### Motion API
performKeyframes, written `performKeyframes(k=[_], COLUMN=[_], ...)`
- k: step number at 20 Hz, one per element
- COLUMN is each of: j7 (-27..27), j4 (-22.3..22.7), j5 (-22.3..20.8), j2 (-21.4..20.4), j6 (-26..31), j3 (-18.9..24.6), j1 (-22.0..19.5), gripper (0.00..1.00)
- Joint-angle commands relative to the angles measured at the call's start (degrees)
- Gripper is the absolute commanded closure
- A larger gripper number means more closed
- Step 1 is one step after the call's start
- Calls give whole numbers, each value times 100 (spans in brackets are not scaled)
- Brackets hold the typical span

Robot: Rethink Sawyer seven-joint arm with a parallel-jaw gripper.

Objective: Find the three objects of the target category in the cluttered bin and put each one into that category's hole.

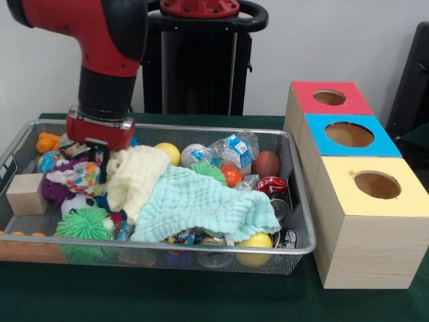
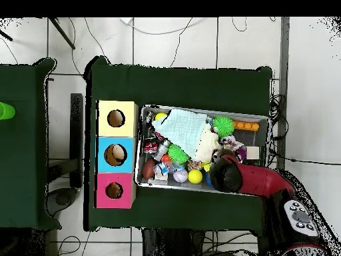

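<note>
A wire mesh bin [image 1: 201, 249] holds a jumble of toys, balls and cloths. My gripper [image 1: 102, 155] is down inside its left part, against the left edge of a cream cloth [image 1: 137, 178]; its tips are buried in the clutter. In the overhead view the red arm covers the gripper [image 2: 225, 172]. A light teal cloth [image 1: 201, 204] is spread over the middle of the bin. Around the cloths lie a yellow ball [image 1: 169, 152], a baseball [image 1: 192, 153], a crushed plastic bottle [image 1: 234, 149], a brown football [image 1: 266, 163] and a green spiky ball [image 1: 84, 225].
Right of the bin stand three wooden boxes, each with a round hole on top: red [image 1: 305, 94] at the back, blue [image 1: 318, 124] in the middle, yellow [image 1: 409, 194] nearest. A wooden block [image 1: 27, 193] rests at the bin's left wall.
</note>
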Motion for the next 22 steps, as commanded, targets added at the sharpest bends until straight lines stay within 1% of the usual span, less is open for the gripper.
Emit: performKeyframes(k=[1,3,6,8,11,13,16,19,22], j7=[-427,-502,-483,-528,-651,-761,-818,-836,-819], j4=[-696,-762,-751,-794,-710,-443,113,-38,-426], j5=[-32,-93,-236,-281,-387,-509,-774,-1002,-1199], j2=[639,694,768,780,695,484,112,208,528], j6=[848,894,677,741,768,676,347,362,420], j3=[1098,1223,1387,1436,1561,1715,2069,2098,2097], j1=[-571,-703,-903,-952,-1080,-1287,-1774,-1883,-1832], gripper=[100,100,100,100,100,100,100,100,100])
